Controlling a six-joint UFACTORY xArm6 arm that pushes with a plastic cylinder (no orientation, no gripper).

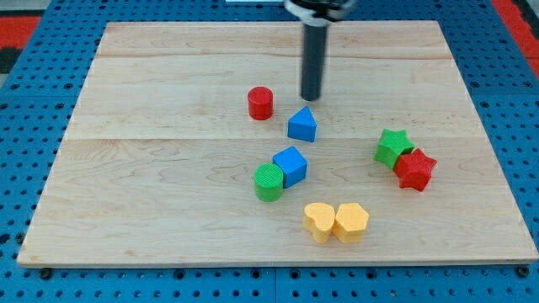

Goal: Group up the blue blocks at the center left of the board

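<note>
A blue triangular block (302, 124) lies near the middle of the wooden board (152, 168). A blue cube (290, 165) lies below it, touching a green cylinder (269, 182) on its lower left. My tip (311, 98) stands just above the blue triangle, slightly to its right, with a small gap. A red cylinder (260, 103) stands to the left of my tip.
A green star (392, 146) and a red star (414, 168) touch each other at the view's right. A yellow heart-shaped block and a yellow hexagonal block sit side by side near the bottom. Blue pegboard surrounds the board.
</note>
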